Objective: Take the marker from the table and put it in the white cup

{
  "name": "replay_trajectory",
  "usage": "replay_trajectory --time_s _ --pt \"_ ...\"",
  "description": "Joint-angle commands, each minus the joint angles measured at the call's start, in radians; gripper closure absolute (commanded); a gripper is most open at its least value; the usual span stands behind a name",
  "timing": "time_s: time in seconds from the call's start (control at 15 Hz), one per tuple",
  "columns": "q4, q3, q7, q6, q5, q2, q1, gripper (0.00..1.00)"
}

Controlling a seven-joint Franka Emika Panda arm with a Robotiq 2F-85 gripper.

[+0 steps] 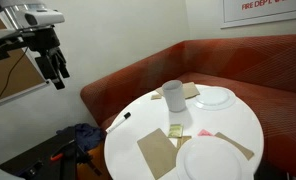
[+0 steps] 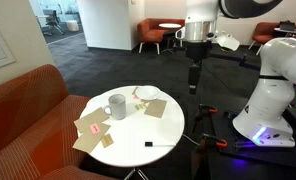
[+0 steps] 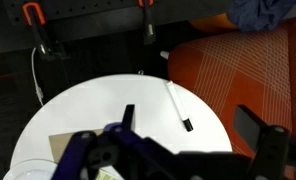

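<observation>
The marker (image 1: 120, 120) lies flat near the edge of the round white table (image 1: 148, 125); in an exterior view it is a small white stick (image 2: 149, 144) with a black tip. In the wrist view it shows as whitish with a black tip (image 3: 178, 107). The white cup (image 1: 173, 95) stands upright further in on the table, and also shows in an exterior view (image 2: 117, 105). My gripper (image 1: 56, 68) hangs open and empty, high in the air beyond the table's edge (image 2: 195, 75). In the wrist view its two fingers (image 3: 193, 116) frame the marker far below.
Two white plates (image 1: 215, 97) (image 1: 213, 160), brown napkins (image 1: 156, 152) and a pink card (image 2: 91, 127) lie on the table. An orange couch (image 1: 138, 75) curves around it. A blue cloth (image 3: 263, 12) lies on the couch, and the robot base (image 2: 268, 105) stands close by.
</observation>
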Motion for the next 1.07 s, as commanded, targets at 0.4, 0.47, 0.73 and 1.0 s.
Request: replay_trajectory --time_s 0.4,0.47,0.73,1.0 --pt "0.001 0.004 -0.002 -0.003 0.002 0.0 -0.005 0.0" --pt "0.001 0.006 -0.004 0.008 0.004 -0.002 -0.002 0.0" --pt "0.002 0.013 -0.015 0.072 0.019 0.015 0.016 0.0" --pt "0.002 0.029 -0.011 0.176 0.031 0.055 0.044 0.0"
